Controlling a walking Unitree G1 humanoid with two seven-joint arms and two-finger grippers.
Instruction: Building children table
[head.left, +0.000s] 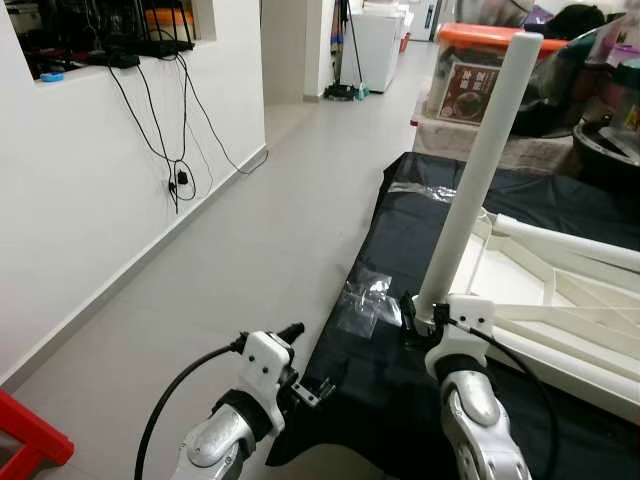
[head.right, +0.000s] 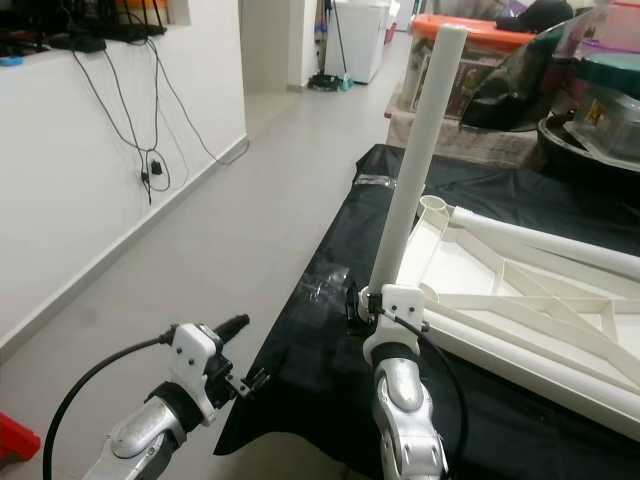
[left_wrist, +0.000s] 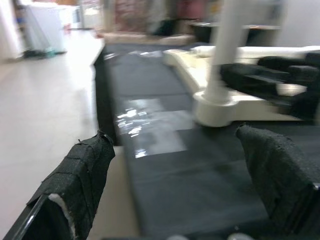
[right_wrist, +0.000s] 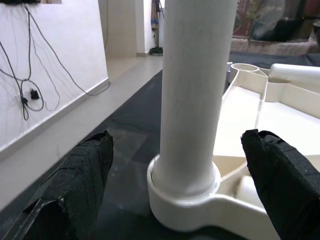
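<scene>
Black sheet (head.left: 400, 380) spread over a table top above the grey floor (head.left: 240, 250), a clear plastic bag (head.left: 365, 300) lying near its edge. On the sheet lies a white plastic children's table (head.right: 520, 300), turned upside down, ribbed underside up. One white leg (head.left: 480, 170) stands upright in the corner socket (right_wrist: 182, 202) nearest the robot; another leg (head.right: 545, 245) lies flat across the frame.

Around: white wall (head.left: 90, 200) on the left with black cables (head.left: 165, 130) hanging from a shelf, something red (head.left: 30, 435) at the floor corner, a storage box with an orange lid (head.left: 480, 70) and a dark printed label, text too small to read, plus clutter behind the sheet. A white appliance (head.left: 375, 40) stands far down the hall.

Right claw (right_wrist: 180, 185) is wide, its black pads either side of the upright leg's base, not touching it. Left claw (left_wrist: 185, 170) is wide too, holding nothing, hovering over the sheet's edge just beside the socket, pointed ahead along the sheet.
</scene>
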